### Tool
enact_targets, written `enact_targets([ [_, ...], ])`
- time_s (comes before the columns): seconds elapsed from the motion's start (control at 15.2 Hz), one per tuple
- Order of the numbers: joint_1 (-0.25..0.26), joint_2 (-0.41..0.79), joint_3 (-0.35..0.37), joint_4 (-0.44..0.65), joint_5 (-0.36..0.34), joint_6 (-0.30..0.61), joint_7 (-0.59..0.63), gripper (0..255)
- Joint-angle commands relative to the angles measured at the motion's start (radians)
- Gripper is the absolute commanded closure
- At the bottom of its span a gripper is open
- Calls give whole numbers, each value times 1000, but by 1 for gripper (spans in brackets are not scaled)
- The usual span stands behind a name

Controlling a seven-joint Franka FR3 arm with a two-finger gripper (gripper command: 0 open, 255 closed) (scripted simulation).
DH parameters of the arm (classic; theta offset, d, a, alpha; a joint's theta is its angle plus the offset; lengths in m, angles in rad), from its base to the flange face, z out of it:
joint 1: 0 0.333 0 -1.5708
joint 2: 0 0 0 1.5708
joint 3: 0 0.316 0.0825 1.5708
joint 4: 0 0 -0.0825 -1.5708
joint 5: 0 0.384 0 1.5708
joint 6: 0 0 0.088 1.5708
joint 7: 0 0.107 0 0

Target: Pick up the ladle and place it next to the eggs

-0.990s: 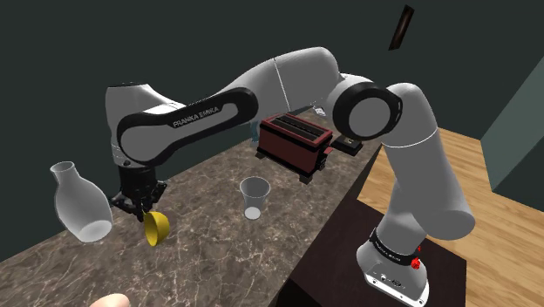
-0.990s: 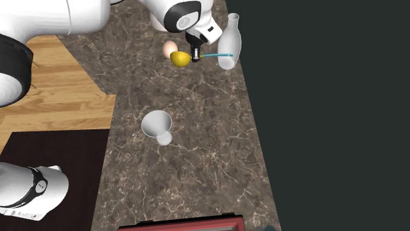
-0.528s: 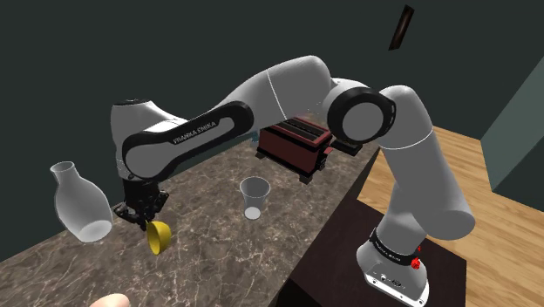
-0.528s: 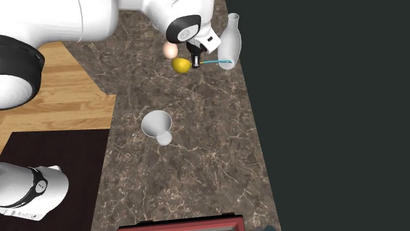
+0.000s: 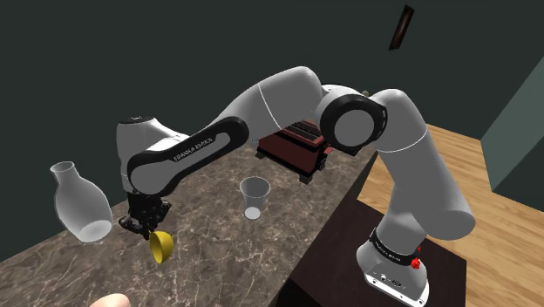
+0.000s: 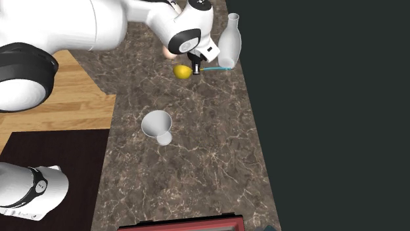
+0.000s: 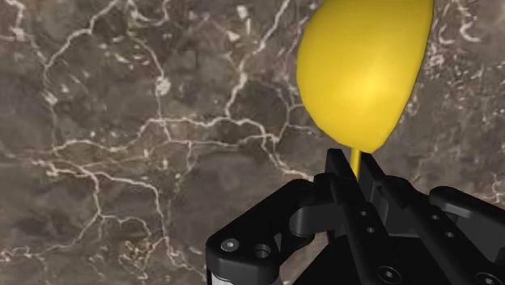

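The ladle has a yellow bowl (image 5: 159,246) and a thin teal handle (image 6: 217,67). My black gripper (image 5: 144,223) is shut on the ladle's stem just behind the bowl and holds it low over the marble counter (image 5: 218,253). In the wrist view the fingers (image 7: 379,180) clasp the yellow stem with the bowl (image 7: 364,73) beyond them. From the second exterior view the gripper (image 6: 196,68) sits between the bowl (image 6: 182,71) and the handle. A pale egg (image 6: 165,50) lies just beyond the bowl, partly hidden by the arm. It also peeks in at the shoulder view's lower edge (image 5: 110,301).
A white flask (image 5: 80,206) stands close to the gripper on the shoulder view's left, and the ladle's handle reaches it (image 6: 230,41). A white cup (image 5: 255,196) stands mid-counter, and a dark red toaster (image 5: 295,139) sits at the far end. The counter's edge drops to a wooden floor (image 6: 59,98).
The gripper has carried the ladle lower and a little nearer the shoulder camera, and the arm has bent down over it. Its grip stays shut.
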Motion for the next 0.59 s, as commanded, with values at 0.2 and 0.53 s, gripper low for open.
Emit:
enact_targets([
  [0.2,2,45,-3,3,-2,42,-7,255],
  [0.53,2,45,-3,3,-2,42,-7,255],
])
